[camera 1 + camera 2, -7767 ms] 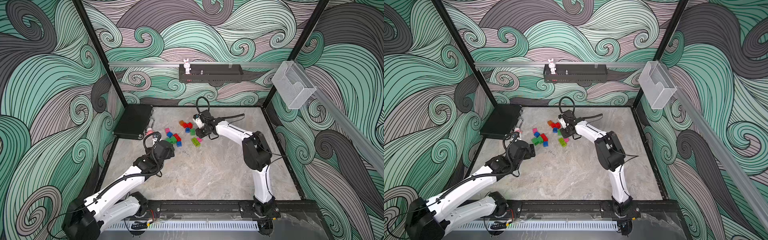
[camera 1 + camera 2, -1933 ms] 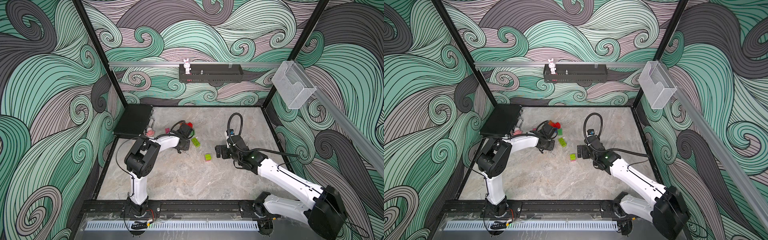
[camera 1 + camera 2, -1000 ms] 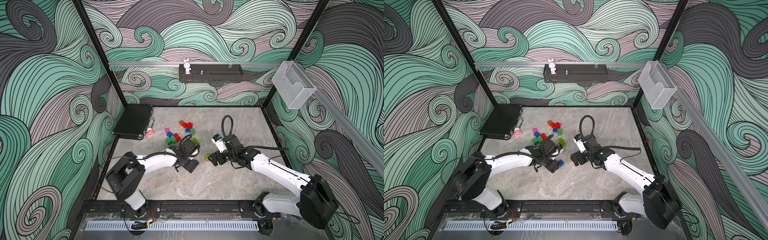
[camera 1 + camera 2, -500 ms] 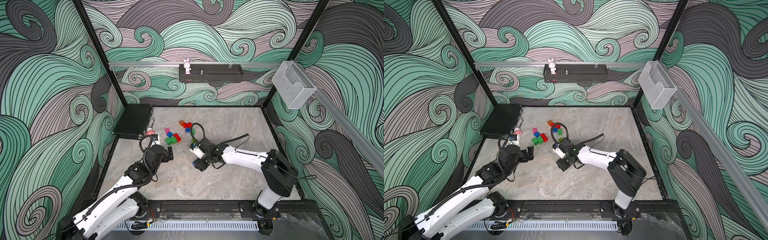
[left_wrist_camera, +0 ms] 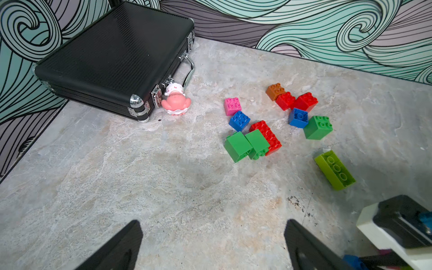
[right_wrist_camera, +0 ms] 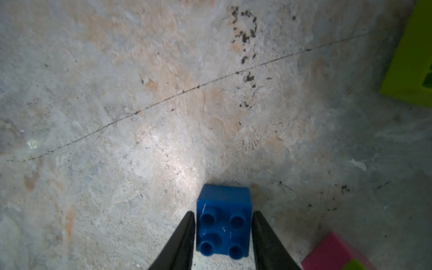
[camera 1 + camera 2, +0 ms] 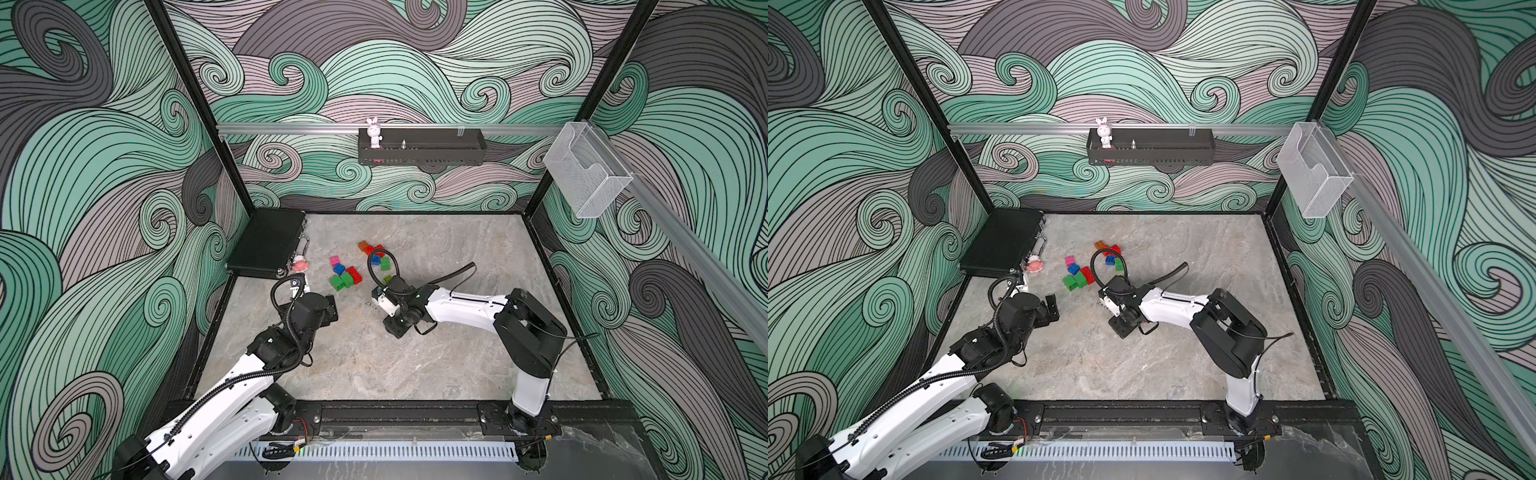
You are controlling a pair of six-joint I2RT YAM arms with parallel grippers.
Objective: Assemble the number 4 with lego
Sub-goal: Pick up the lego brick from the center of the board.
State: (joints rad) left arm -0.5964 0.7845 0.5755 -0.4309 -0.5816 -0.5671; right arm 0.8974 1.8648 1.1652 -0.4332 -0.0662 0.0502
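**Top views:** the right gripper (image 7: 394, 329) points down at the table (image 7: 415, 374), and what is between its jaws is hidden. The left gripper (image 7: 329, 309) hangs spread and empty.

**Left wrist:** the wide jaws frame bare table. The loose bricks (image 5: 257, 138) lie well beyond the tips.

**Right wrist:** only this view shows the jaws closing on both sides of a blue brick (image 6: 224, 219), which juts past the tips. With so partial a pinch, the brick could twist or slip out when lifted. A pink brick (image 6: 332, 252) just outside one jaw could get knocked.

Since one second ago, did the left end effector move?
Yes. In a top view the left end effector has pulled back sideways, ending up much nearer the black case.
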